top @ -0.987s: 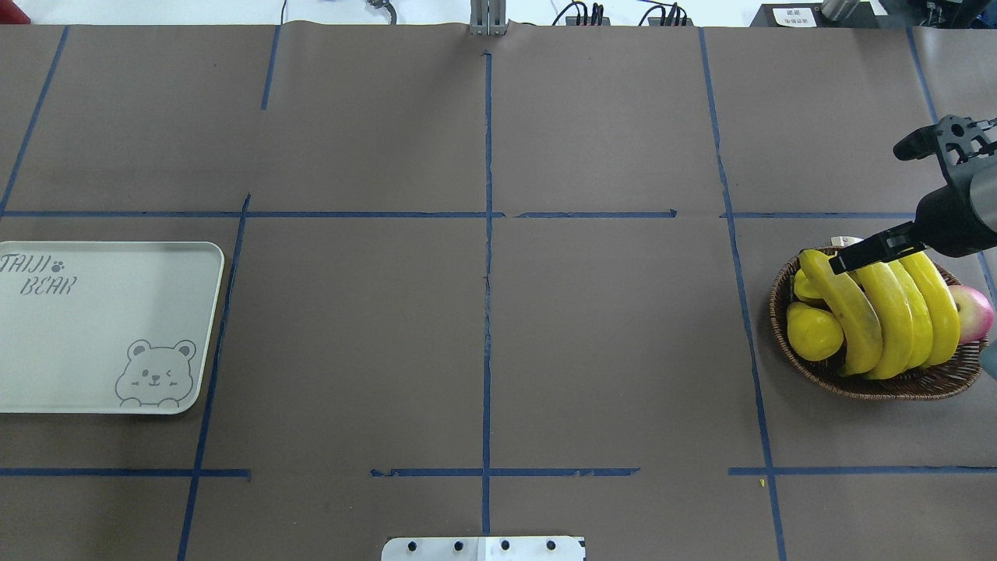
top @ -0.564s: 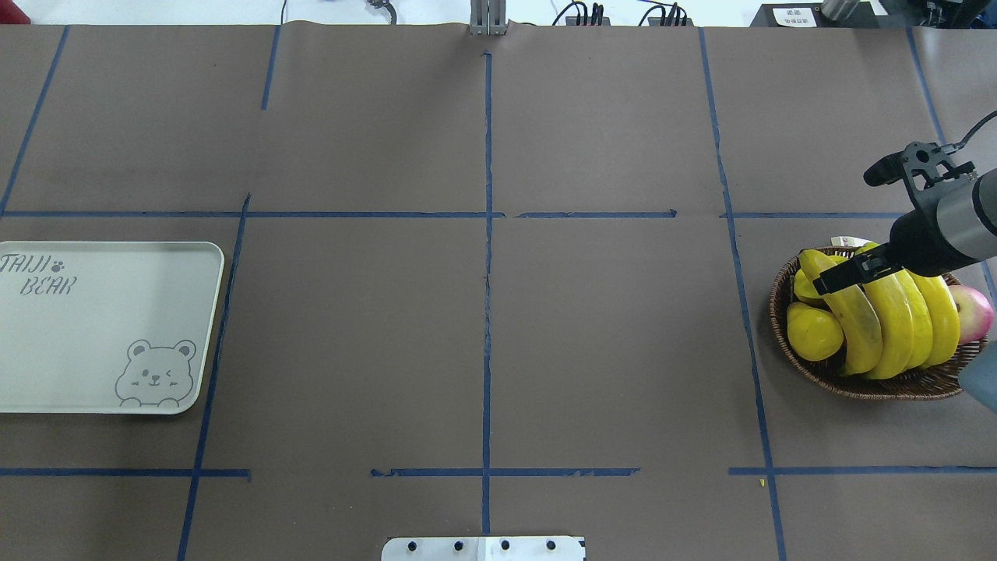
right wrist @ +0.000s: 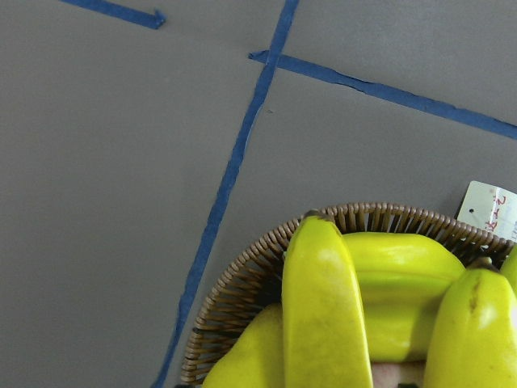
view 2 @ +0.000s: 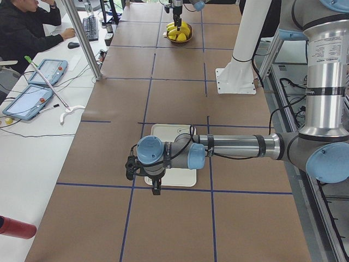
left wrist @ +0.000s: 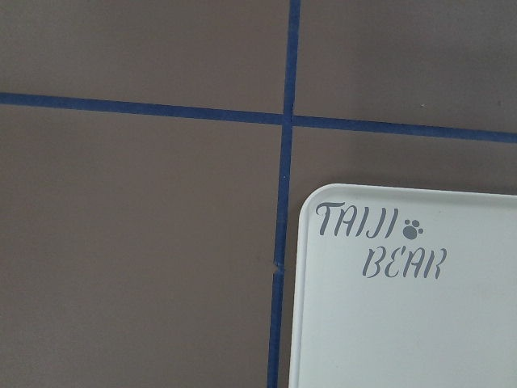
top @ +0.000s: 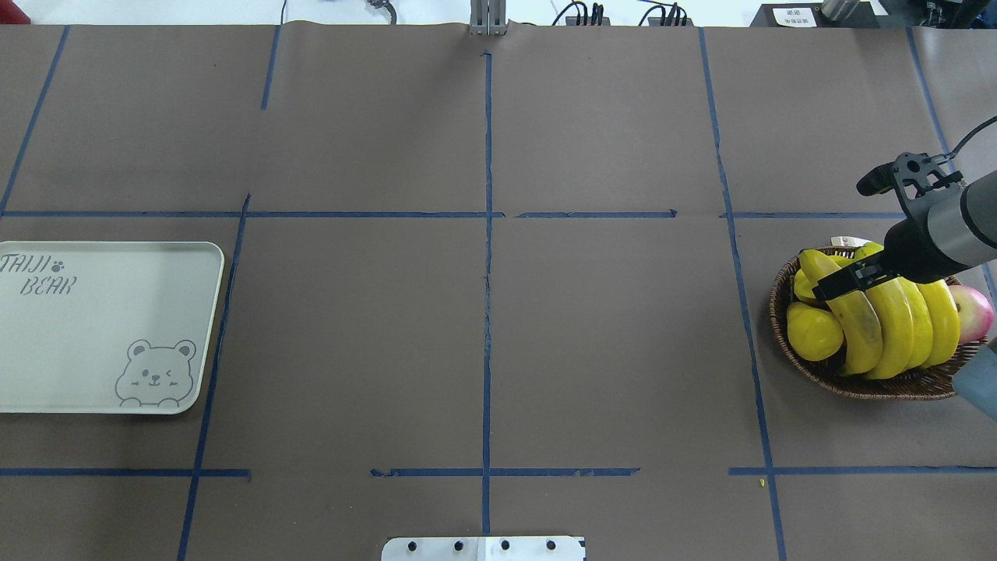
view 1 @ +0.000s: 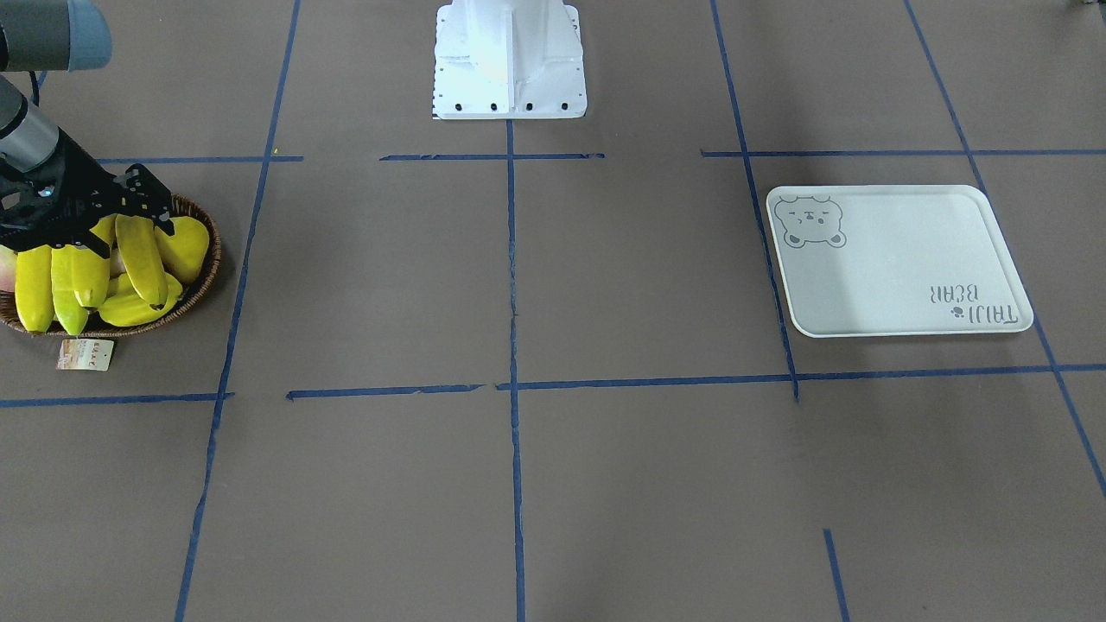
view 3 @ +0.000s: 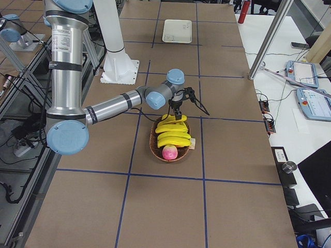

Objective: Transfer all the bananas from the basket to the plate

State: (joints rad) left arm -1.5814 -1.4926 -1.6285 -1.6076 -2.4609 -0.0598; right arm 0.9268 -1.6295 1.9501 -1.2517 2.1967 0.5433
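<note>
**Front-facing view.**
- Basket [view 1: 204, 275]: holds four bananas [view 1: 65, 285] lying side by side, with a pear [view 1: 186, 246] next to them. A paper tag [view 1: 85, 354] lies just outside the rim.
- Right gripper [view 1: 130, 220]: low over the basket, jaws apart, straddling the end banana [view 1: 143, 259], the one nearest the pear.
- Plate [view 1: 899, 259]: well apart from the basket, at the far end of the table, with no banana on it yet.

**Overhead view.**
- All four bananas are in the basket.
- An apple [top: 974, 312] sits on the side of the basket away from the pear.
- A dark finger of the right gripper crosses the end banana near its upper end.

**Left-end view.**
- Left gripper [view 2: 156, 186]: far from the basket, over an edge of the plate. Whether it is open or closed cannot be told.

**Right-end view.**
- The right gripper points straight down into the basket.

**Left wrist view.**
- Shows only the lettered corner of the plate; no fingers are visible.

**Right wrist view.**
- The end banana is centred, with the basket rim just past its tip.

**Handling note (judgement).**
- Step in hand: grasping the end banana.
- Close across its width at the thicker part, not at the tip.
- Lift straight up clear of the rim before moving away from the basket.
- The smooth, curved skin may slip or roll in the grip.
- The neighbouring bananas lean against it and could shift.
</note>
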